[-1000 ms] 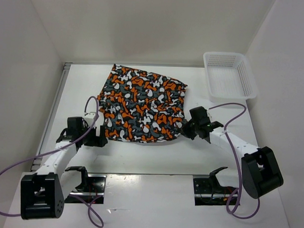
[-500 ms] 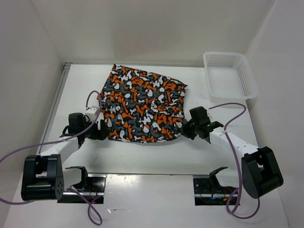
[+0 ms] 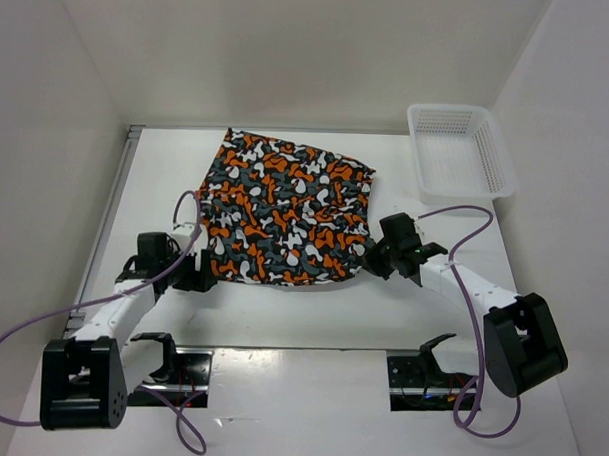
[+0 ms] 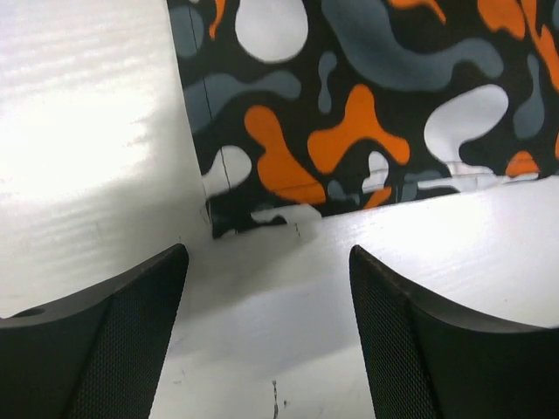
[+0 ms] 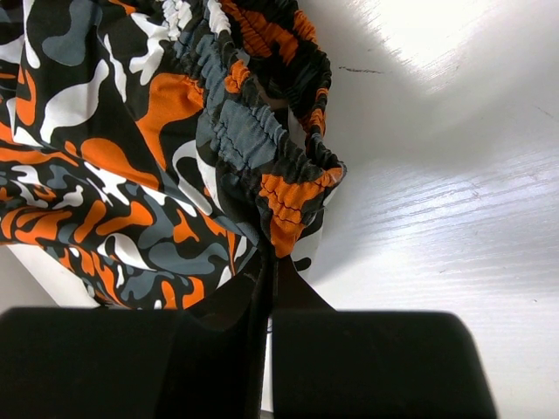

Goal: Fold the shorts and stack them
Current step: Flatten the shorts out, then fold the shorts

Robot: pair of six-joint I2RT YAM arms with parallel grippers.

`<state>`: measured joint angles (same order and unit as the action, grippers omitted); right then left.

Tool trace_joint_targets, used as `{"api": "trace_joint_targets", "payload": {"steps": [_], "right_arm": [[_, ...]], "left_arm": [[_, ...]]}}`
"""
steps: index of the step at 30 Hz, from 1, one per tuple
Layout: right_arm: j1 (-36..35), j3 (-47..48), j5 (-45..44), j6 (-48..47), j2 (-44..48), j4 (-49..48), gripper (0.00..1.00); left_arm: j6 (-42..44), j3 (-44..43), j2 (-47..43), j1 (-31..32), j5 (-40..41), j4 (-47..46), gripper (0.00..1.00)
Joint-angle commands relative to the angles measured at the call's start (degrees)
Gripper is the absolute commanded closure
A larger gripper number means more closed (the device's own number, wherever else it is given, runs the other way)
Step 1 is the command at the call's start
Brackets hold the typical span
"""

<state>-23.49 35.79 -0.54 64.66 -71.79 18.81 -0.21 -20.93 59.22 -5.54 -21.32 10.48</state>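
Observation:
The shorts point(image 3: 285, 212), printed in orange, grey, black and white blotches, lie spread flat on the white table. My left gripper point(image 3: 205, 276) is open just short of the shorts' near left corner point(image 4: 253, 218), low over the table, holding nothing. My right gripper point(image 3: 371, 260) is shut on the shorts' near right corner, pinching the gathered elastic waistband point(image 5: 288, 209) between its fingers.
A white plastic mesh basket point(image 3: 459, 148) stands at the back right of the table. White walls enclose the table at the back and both sides. Purple cables loop from both arms.
My left arm moved slightly toward the back of the table and then toward the front again, so its gripper sits again at the shorts' near left corner. The right arm and the shorts have not moved.

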Motion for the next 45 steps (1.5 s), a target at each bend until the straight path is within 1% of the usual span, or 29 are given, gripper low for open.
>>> {"api": "trace_joint_targets", "payload": {"steps": [1,2,5,7,10,12,13,15,19,22,23,25,26,28,30,33,37,38,39,41,45], "right_arm": [[-0.6,1.82,-1.4,-0.06,0.25,-0.79,1.0],[-0.6,1.83,-1.4,-0.59,0.25,-0.79,1.0],[-0.6,1.83,-1.4,-0.59,0.25,-0.79,1.0],[-0.6,1.83,-1.4,-0.59,0.25,-0.79,1.0],[-0.6,1.83,-1.4,-0.59,0.25,-0.79,1.0],[-0.6,1.83,-1.4,-0.59,0.25,-0.79,1.0],[-0.6,1.83,-1.4,-0.59,0.25,-0.79,1.0],[-0.6,1.83,-1.4,-0.59,0.25,-0.79,1.0],[-0.6,1.83,-1.4,-0.59,0.25,-0.79,1.0],[-0.6,1.83,-1.4,-0.59,-0.28,-0.79,1.0],[-0.6,1.83,-1.4,-0.59,-0.28,-0.79,1.0],[-0.6,1.83,-1.4,-0.59,-0.28,-0.79,1.0],[-0.6,2.35,-1.4,-0.59,-0.28,-0.79,1.0],[-0.6,2.35,-1.4,-0.59,-0.28,-0.79,1.0],[-0.6,2.35,-1.4,-0.59,0.33,-0.79,1.0],[-0.6,1.83,-1.4,-1.12,0.95,-0.27,1.0],[-0.6,2.35,-2.01,-3.05,1.48,0.35,1.0],[-0.6,3.05,-2.54,-3.84,1.48,1.05,1.0],[-0.6,3.93,-2.54,-4.37,2.0,1.06,1.0],[-0.6,5.77,-2.54,-5.68,2.53,1.67,1.0],[-0.6,10.52,-2.54,-11.82,6.12,1.67,1.0]], "left_arm": [[0.21,3.07,-2.18,0.09,1.38,7.29,0.18],[0.21,4.22,-2.7,0.09,0.67,4.14,0.18],[0.21,6.42,-1.05,0.09,-1.26,-0.18,0.22],[0.21,6.43,0.71,0.09,-1.88,-1.94,0.23],[0.21,6.43,7.37,0.09,-4.07,-5.64,0.25],[0.21,5.11,10.29,0.61,-4.61,-7.66,0.26],[0.21,5.11,12.82,1.23,-5.22,-8.19,0.27],[0.21,4.58,15.03,1.23,-5.92,-8.98,0.31],[0.21,4.58,14.52,1.23,-5.92,-8.82,0.41],[0.21,4.58,12.77,1.23,-5.32,-7.58,0.52],[0.21,4.58,12.76,1.23,-5.31,-7.06,0.6],[0.21,3.88,12.15,1.23,-4.78,-5.92,0.72],[0.21,2.31,12.15,1.23,-4.09,-5.13,0.87],[0.21,-0.24,12.15,1.23,-2.42,-1.44,0.99],[0.21,-3.49,12.15,1.23,-0.31,2.85,1.0],[0.21,-9.56,10.14,1.23,1.63,6.64,1.0],[0.21,-16.5,9.33,0.44,1.63,9.55,1.0],[0.21,-18.08,9.86,0.44,1.63,10.86,1.0],[0.21,-21.58,9.86,0.44,1.63,11.92,1.0],[0.21,-24.67,10.48,-0.61,0.94,13.16,1.0],[0.21,-33.02,13.19,-0.61,-0.48,15.61,1.0]]}}
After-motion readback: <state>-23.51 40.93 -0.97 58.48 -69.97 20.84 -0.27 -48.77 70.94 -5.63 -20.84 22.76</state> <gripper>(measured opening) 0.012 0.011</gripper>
